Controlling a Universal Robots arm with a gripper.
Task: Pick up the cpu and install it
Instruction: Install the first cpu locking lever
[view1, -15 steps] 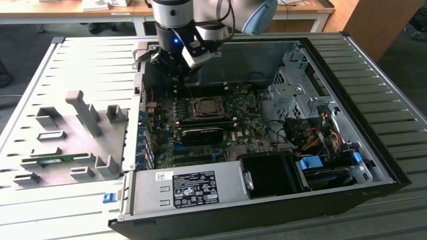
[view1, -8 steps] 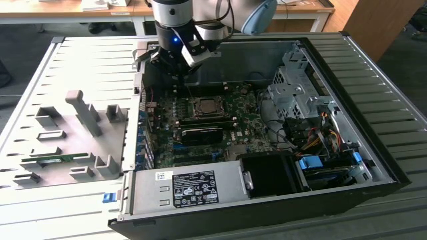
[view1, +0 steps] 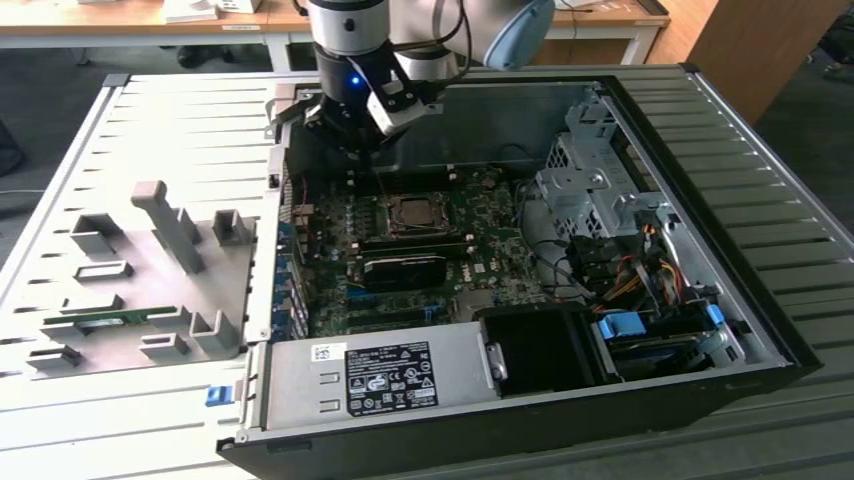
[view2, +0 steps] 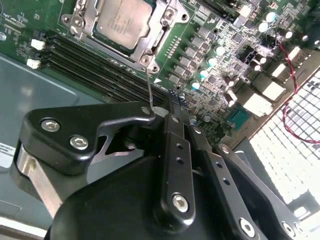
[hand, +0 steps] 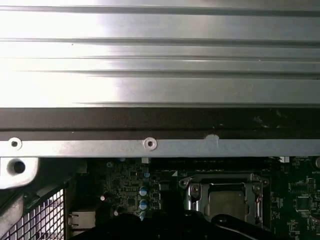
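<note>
Black matte linkage bars and silver screw heads of the gripper (view2: 172, 107) sit closest to the lens in the second wrist view; its fingers run together to a narrow tip with nothing between them, so the claw looks pressed together and empty. In the exterior view the same gripper (view1: 363, 150) hangs from the arm over the open computer case (view1: 747, 200), near the case's far wall.

From the claw outward: the small flat square cpu with a silvery-grey metal top (view2: 122, 22) lies in the square dark-framed socket (view2: 167, 25) on the green motherboard (view2: 220, 55), just beyond the fingertips and apart from them. A thin metal lever (view2: 148, 87) runs from the socket corner toward the claw. In the exterior view the cpu (view1: 407, 212) lies below the gripper, toward the camera. Being square, it has no long axis. It appears seated flat

Further out, a silver-grey power supply with a black label (view1: 380, 375) fills the near corner, and a grey moulded tray (view1: 134, 290) rests on the exterior view's left
</note>
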